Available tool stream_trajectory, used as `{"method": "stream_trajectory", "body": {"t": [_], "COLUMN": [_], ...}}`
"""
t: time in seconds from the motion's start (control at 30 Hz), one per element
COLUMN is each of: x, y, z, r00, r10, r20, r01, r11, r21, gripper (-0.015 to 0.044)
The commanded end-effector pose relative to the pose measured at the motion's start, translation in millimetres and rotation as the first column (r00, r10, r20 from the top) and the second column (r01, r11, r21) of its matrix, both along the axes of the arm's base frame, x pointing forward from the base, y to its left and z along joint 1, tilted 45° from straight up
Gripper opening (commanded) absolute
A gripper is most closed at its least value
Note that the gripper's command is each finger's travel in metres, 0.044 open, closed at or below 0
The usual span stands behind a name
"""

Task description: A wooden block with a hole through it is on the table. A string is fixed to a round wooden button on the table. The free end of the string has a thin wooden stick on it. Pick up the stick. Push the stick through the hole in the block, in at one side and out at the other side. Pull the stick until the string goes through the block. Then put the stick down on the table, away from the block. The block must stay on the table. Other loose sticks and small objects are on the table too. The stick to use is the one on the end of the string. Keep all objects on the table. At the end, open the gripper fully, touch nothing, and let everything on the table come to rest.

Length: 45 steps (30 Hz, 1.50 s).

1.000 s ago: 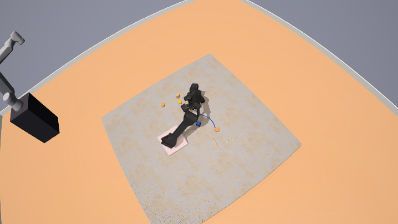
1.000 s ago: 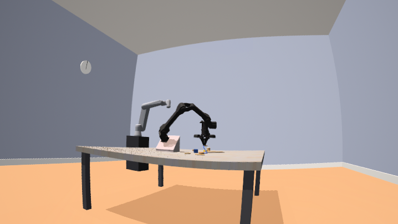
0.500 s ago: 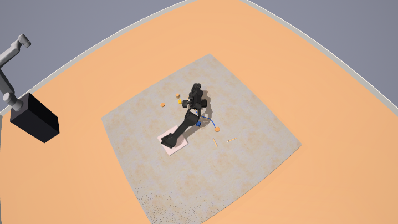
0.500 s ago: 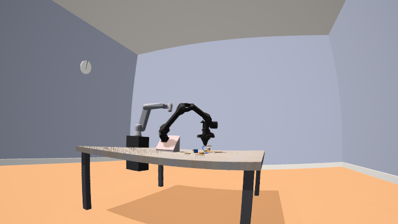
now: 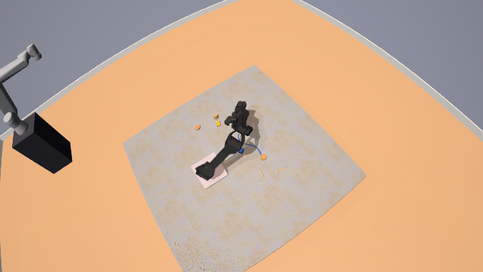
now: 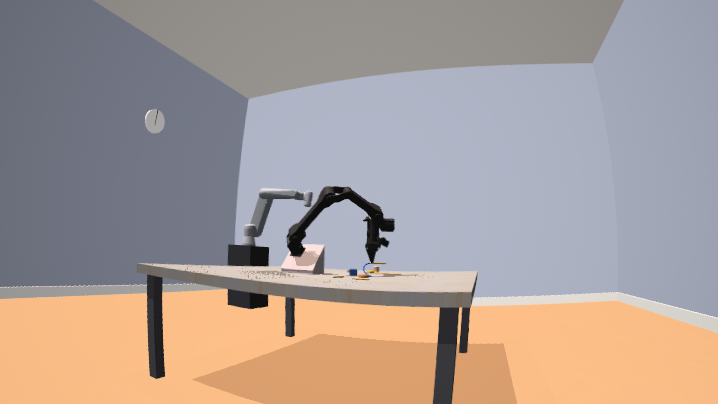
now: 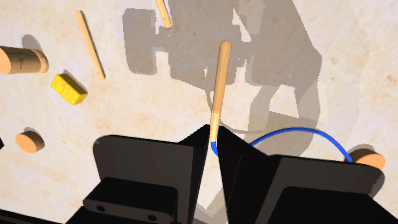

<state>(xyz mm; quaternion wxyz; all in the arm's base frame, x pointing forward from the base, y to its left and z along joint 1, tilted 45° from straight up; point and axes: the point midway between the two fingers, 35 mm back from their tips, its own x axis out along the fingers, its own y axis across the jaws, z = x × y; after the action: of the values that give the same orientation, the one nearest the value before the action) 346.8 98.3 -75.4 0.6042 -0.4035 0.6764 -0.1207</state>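
Note:
My gripper (image 6: 372, 261) (image 7: 213, 130) is shut on the stick (image 6: 380, 263) (image 7: 220, 80) near its string end, holding it roughly level, a little above the table. The blue string (image 5: 251, 145) (image 6: 365, 268) (image 7: 300, 129) runs in a free curve to the round wooden button (image 5: 263, 157) (image 6: 363, 275) (image 7: 370, 161). A small blue block (image 5: 240, 151) (image 6: 353, 272) sits on the table beside the arm. I see no hole in it from these views, so I cannot tell whether it is the holed block. It is not visible in the wrist view.
Loose sticks (image 5: 261, 172) (image 5: 281, 170) (image 7: 91, 45) (image 7: 164, 13) lie around. A wooden cylinder (image 5: 215, 116) (image 7: 22, 60), a yellow brick (image 5: 218, 123) (image 7: 69, 89) and a wooden disc (image 5: 197, 126) (image 7: 30, 142) are to one side. A pink wedge (image 5: 217, 177) (image 6: 313, 251) is by the arm base.

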Motion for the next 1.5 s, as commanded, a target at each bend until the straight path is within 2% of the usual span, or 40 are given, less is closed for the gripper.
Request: {"method": "stream_trajectory", "body": {"t": [0.0, 0.3, 0.6, 1.03, 1.47], "x": [5.5, 12.3, 19.0, 28.3, 37.4], "y": [-0.8, -4.5, -8.4, -14.4, -21.0], "z": [3.9, 8.1, 12.5, 19.0, 25.7], "r00": [0.989, 0.887, 0.688, 0.274, -0.201], "r10": [-0.101, -0.332, -0.53, -0.717, -0.749], "r20": [0.107, 0.322, 0.496, 0.641, 0.631], "r01": [0.1, 0.323, 0.505, 0.657, 0.65], "r11": [0.995, 0.943, 0.84, 0.626, 0.38], "r21": [0.013, 0.083, 0.198, 0.419, 0.658], "gripper": [0.0, 0.0, 0.0, 0.0, 0.0]}}
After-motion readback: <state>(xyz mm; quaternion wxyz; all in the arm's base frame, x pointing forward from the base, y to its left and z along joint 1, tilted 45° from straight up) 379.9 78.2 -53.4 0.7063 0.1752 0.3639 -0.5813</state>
